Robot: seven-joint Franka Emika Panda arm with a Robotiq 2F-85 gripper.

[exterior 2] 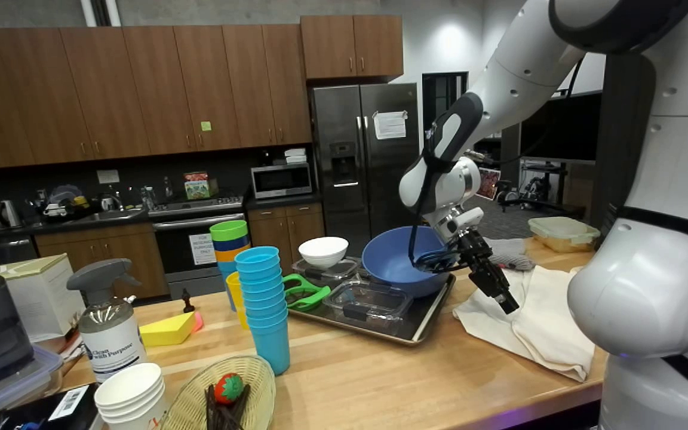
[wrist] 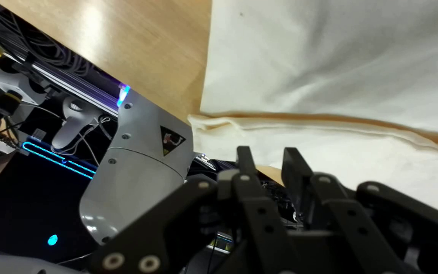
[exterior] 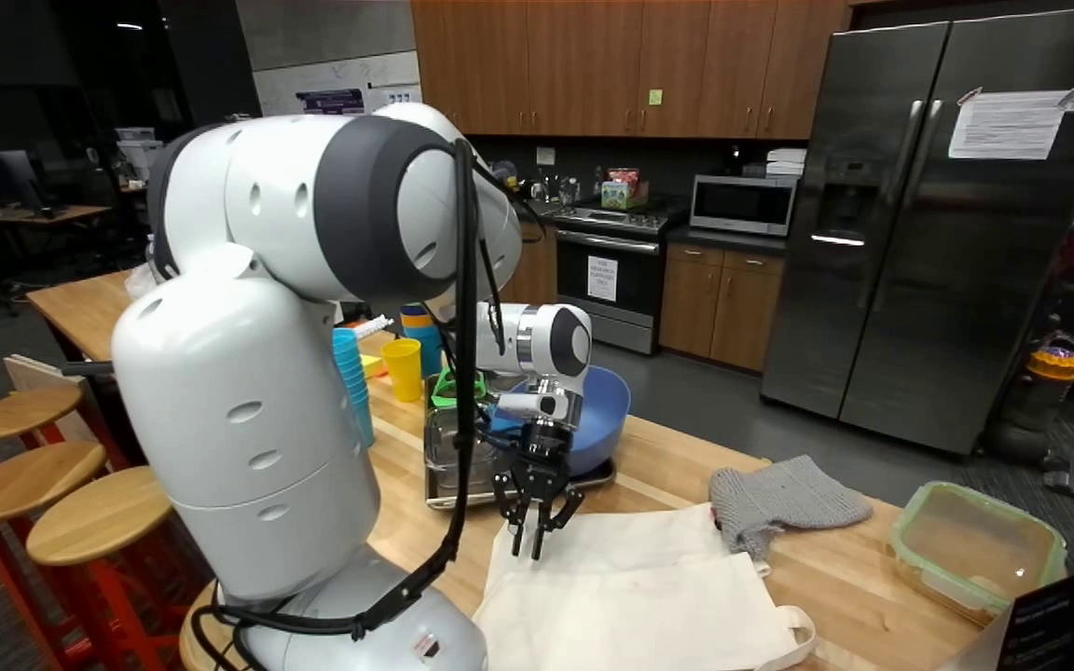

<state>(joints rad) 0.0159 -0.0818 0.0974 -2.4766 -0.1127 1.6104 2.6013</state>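
While it stands slightly spread and empty, the claw hangs over the cream cloth.

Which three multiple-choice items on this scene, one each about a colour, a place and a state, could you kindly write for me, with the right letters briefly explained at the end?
1. What colour is the large bowl on the tray?
A. Red
B. Blue
C. Green

2. Where does the cream cloth lie?
A. In the large bowl
B. On the tray
C. Spread on the wooden table

3. How do the jaws of the gripper stand?
A. Apart, with a gap between them
B. Pressed fully together
C. Clamped on the large bowl

Right letters:
1. B, as the bowl shows blue in both exterior views.
2. C, as both exterior views show it spread over the tabletop.
3. A, as the wrist view shows an open gap between them.
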